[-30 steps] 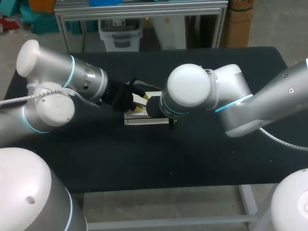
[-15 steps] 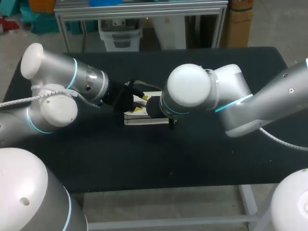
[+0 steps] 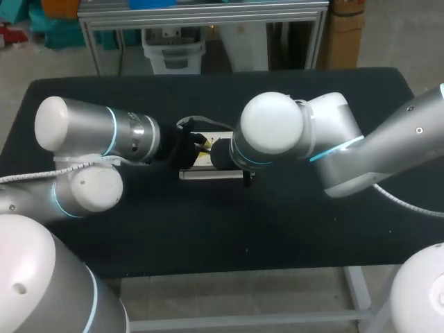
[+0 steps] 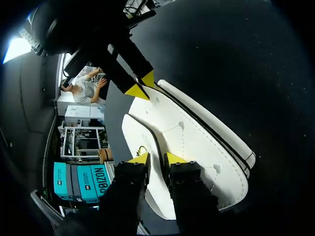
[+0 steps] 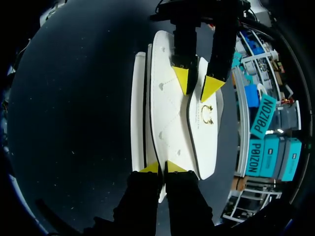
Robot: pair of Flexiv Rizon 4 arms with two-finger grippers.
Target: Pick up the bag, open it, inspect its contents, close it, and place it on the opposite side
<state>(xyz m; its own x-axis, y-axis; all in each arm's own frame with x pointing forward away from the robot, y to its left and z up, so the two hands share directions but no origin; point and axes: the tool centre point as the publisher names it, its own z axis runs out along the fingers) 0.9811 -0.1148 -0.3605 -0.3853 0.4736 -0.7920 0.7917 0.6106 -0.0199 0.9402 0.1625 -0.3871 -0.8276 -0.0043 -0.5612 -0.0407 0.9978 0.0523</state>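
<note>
A white quilted bag (image 3: 205, 174) with a gold clasp (image 5: 207, 114) lies flat mid-table. My right gripper (image 5: 162, 168) is shut on the bag's (image 5: 167, 108) near end. From overhead it is hidden under its own wrist. Opposite it, my left gripper (image 4: 157, 158) straddles the black-trimmed edge of the flap (image 4: 147, 135), one finger on each side with a small gap still showing. From the right wrist, the left gripper (image 5: 197, 83) sits at the bag's far end. From the left wrist, the right gripper (image 4: 142, 86) shows at the bag's (image 4: 197, 142) other end.
The black table (image 3: 208, 229) has bare cloth all around the bag. My right arm's large elbow joint (image 3: 274, 132) hangs over the bag's right end, and my left arm's forearm (image 3: 104, 132) lies low along the left side.
My left arm has swung round and its wrist has levelled out. Its fingers have drawn closer together around the flap's edge. The right arm and the bag have stayed put.
</note>
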